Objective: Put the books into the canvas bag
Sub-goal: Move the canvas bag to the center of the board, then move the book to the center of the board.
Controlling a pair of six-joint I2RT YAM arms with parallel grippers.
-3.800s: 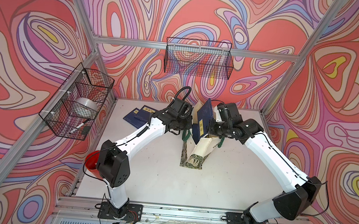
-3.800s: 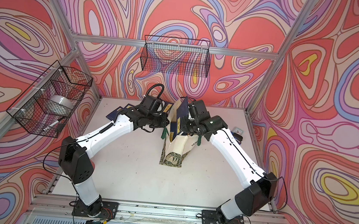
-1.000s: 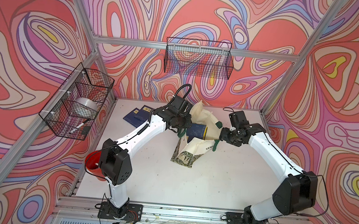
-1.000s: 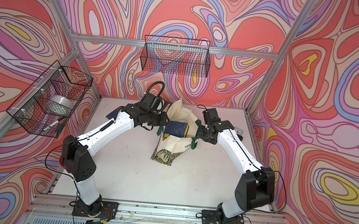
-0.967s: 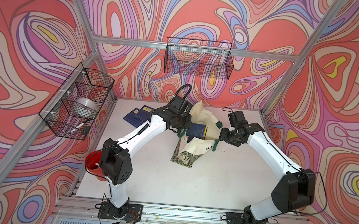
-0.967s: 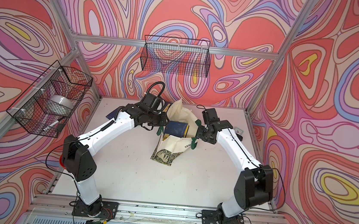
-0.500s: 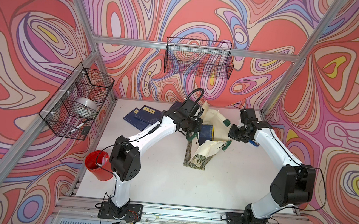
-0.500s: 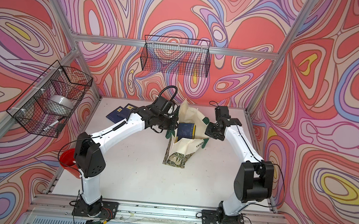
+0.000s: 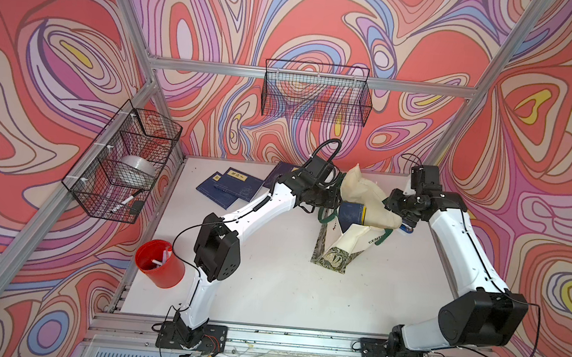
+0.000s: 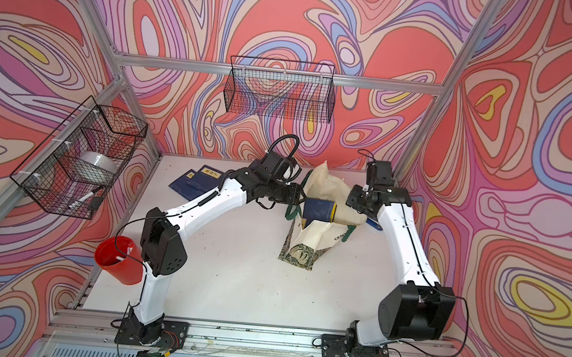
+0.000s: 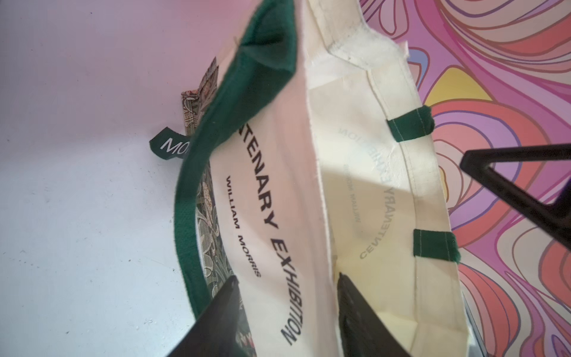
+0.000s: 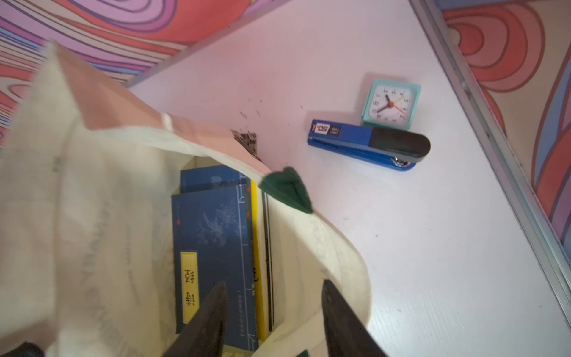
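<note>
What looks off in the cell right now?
The canvas bag is slumped and crumpled, not upright; a navy book shows at its gaping mouth. More books lie unpacked at the back of the table.

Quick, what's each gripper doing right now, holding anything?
Left gripper: open, jaws astride one wall of the canvas bag, not clamping it.
Right gripper: open over the bag's mouth, holding nothing.

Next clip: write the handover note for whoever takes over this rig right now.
Left gripper: open, jaws either side of the printed wall of the cream canvas tote bag with green handles.
Right gripper: open, over the bag's mouth.
Done: several thin paperback books, navy and yellow, are inside the bag.
Left: at least two navy paperbacks lie on the white table, back left; bag them.
</note>
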